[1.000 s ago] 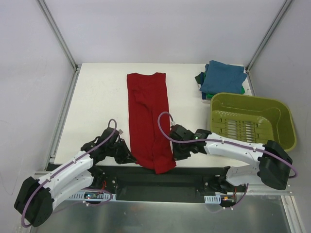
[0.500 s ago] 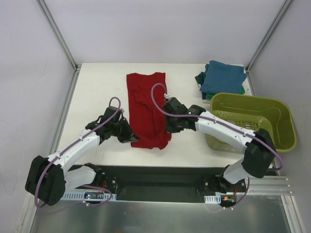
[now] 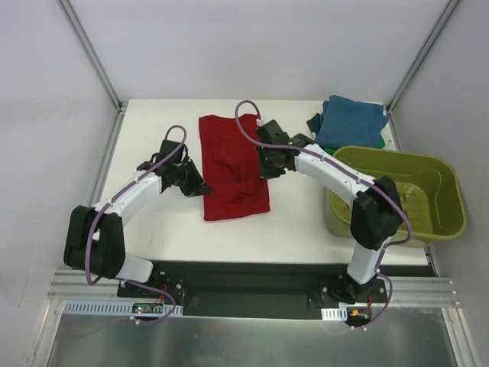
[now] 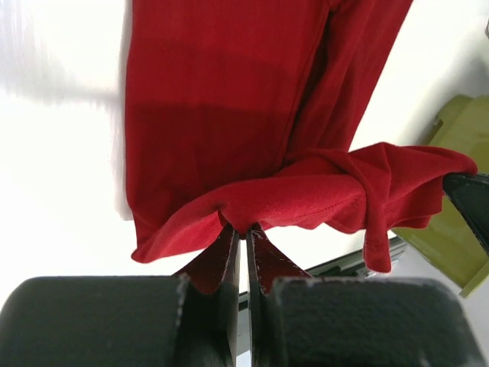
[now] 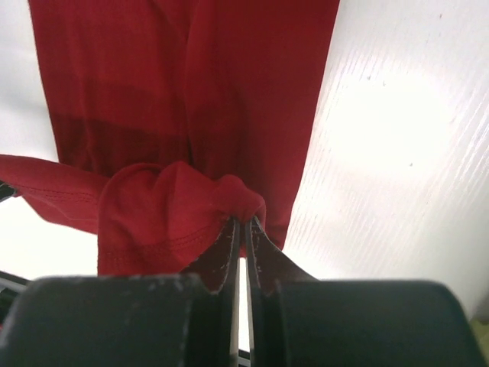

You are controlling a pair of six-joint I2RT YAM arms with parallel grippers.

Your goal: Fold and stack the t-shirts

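Observation:
The dark red t-shirt [image 3: 233,164] lies lengthwise on the white table, its near end lifted and doubled back over its middle. My left gripper [image 3: 200,186] is shut on the shirt's near hem at its left edge; the left wrist view shows the cloth [image 4: 229,115] pinched at my fingertips [image 4: 243,232]. My right gripper [image 3: 263,170] is shut on the hem at the right edge; the right wrist view shows the bunched cloth [image 5: 183,115] at its tips [image 5: 244,223]. Folded teal-blue [image 3: 350,122] and green t-shirts sit stacked at the back right.
An olive-green plastic basket [image 3: 397,191] stands at the right, just right of my right arm; its corner shows in the left wrist view [image 4: 451,237]. Metal frame posts rise at the table's back corners. Bare table [image 3: 153,122] lies left of the shirt.
Both grippers have carried the shirt's near end from the table's front edge toward the back, folding it over the middle. The arms have stretched out farther.

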